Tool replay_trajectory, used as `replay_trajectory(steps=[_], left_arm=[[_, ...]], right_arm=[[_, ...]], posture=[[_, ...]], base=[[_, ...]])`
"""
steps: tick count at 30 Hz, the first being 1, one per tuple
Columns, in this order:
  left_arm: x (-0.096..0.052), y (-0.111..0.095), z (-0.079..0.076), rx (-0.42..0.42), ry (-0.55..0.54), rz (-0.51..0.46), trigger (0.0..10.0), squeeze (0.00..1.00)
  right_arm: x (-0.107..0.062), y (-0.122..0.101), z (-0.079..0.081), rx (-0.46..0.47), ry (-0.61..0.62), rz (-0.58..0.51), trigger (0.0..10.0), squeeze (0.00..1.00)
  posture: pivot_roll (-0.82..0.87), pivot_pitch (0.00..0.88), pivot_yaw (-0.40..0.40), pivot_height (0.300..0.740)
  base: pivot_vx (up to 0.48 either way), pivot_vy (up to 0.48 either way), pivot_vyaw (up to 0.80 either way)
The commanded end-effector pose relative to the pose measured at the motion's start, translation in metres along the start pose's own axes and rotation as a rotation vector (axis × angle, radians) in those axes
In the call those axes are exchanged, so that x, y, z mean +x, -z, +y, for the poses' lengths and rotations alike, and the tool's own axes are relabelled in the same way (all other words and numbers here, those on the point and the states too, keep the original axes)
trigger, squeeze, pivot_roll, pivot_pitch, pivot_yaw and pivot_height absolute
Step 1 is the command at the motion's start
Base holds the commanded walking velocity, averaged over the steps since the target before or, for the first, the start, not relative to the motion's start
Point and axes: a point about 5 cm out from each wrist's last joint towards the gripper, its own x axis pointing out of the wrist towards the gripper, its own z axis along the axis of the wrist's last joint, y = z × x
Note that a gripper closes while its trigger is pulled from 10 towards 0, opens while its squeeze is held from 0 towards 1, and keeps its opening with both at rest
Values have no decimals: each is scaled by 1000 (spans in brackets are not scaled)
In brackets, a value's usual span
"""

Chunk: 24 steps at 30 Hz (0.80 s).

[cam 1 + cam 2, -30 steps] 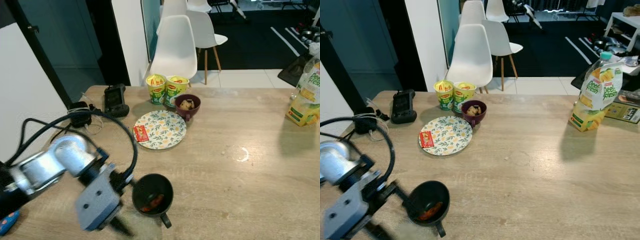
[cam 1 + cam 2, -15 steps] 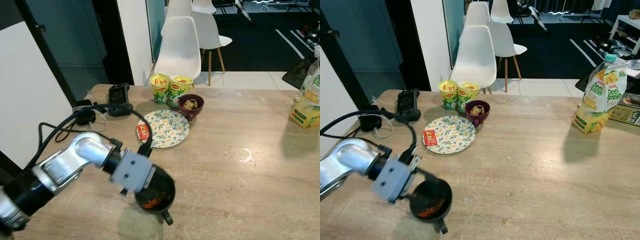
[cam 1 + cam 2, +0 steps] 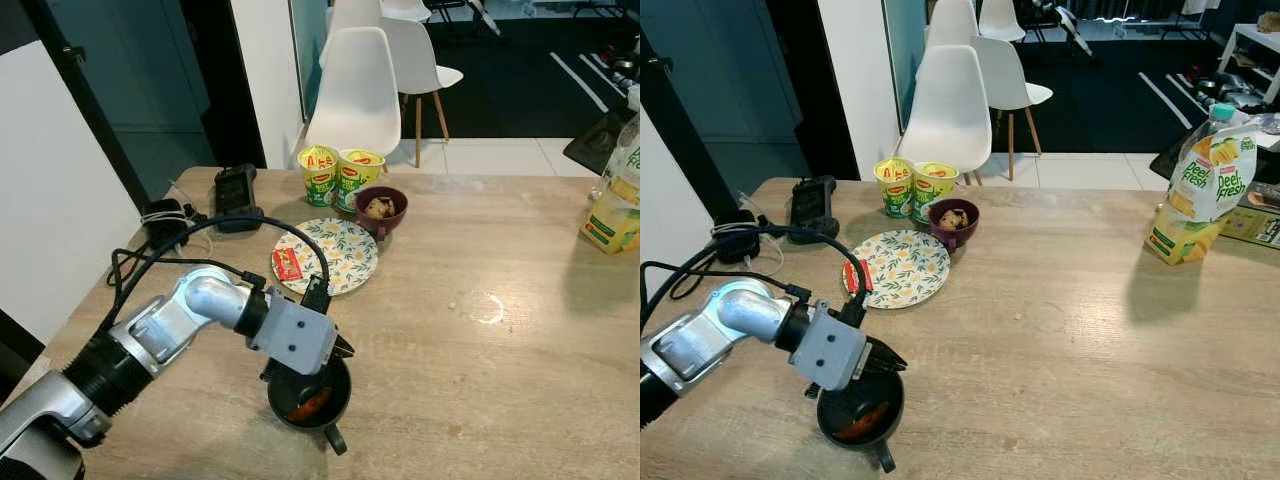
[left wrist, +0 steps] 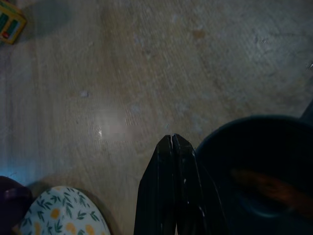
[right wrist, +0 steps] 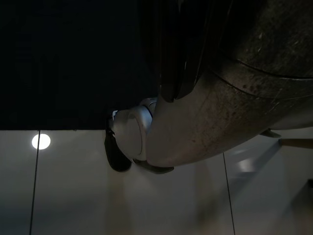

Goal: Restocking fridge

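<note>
hovering with its fingers pressed together just over the far rim of the dark cup (image 3: 310, 398) near the table's (image 3: 520, 390) near edge, the left gripper (image 3: 340, 350) is gripping nothing, so restocking looks barely begun, with the juice carton (image 3: 1198, 190) standing far right.

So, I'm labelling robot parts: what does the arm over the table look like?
The left arm is silver metal with a black ribbed sleeve, a rounded elbow and a grey boxy wrist block with screws. A black cable loops above it. Its hand has two long black fingers.
</note>
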Motion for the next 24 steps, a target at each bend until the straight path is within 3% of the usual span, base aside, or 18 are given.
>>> replay_trajectory(steps=[1,2,3,7,8,13,15,17,24], left_arm=[[8,0,4,17,4,5,2588,0],[8,0,4,17,4,5,2588,0],[10,1,7,16,2,6,4667,0],[15,2,9,32,21,24,4667,0],[17,4,9,48,44,45,10000,0],[24,12,3,81,140,119,10000,0],[24,12,3,81,140,119,10000,0],[32,13,-6,70,233,115,10000,0],[43,6,-7,110,277,84,10000,0]], right_arm=[[2,2,6,22,-16,-3,10000,0],[2,2,6,22,-16,-3,10000,0],[2,2,7,24,-16,-4,10000,0],[2,2,7,29,-15,-6,10000,0],[2,1,7,30,-17,-8,10000,0],[2,2,8,37,-16,-10,10000,0],[2,2,8,37,-16,-10,10000,0],[3,2,8,41,-15,-11,10000,0],[3,2,9,51,-16,-17,10000,0]], posture=[[61,0,56,740],[61,0,56,740],[60,0,56,740],[56,0,61,740],[55,0,62,740],[56,0,65,740],[56,0,65,740],[52,0,66,740],[46,0,73,740]], base=[[0,0,0],[0,0,0],[0,0,0],[0,0,0],[0,0,0],[0,0,0],[0,0,0],[0,0,0],[0,0,0]])
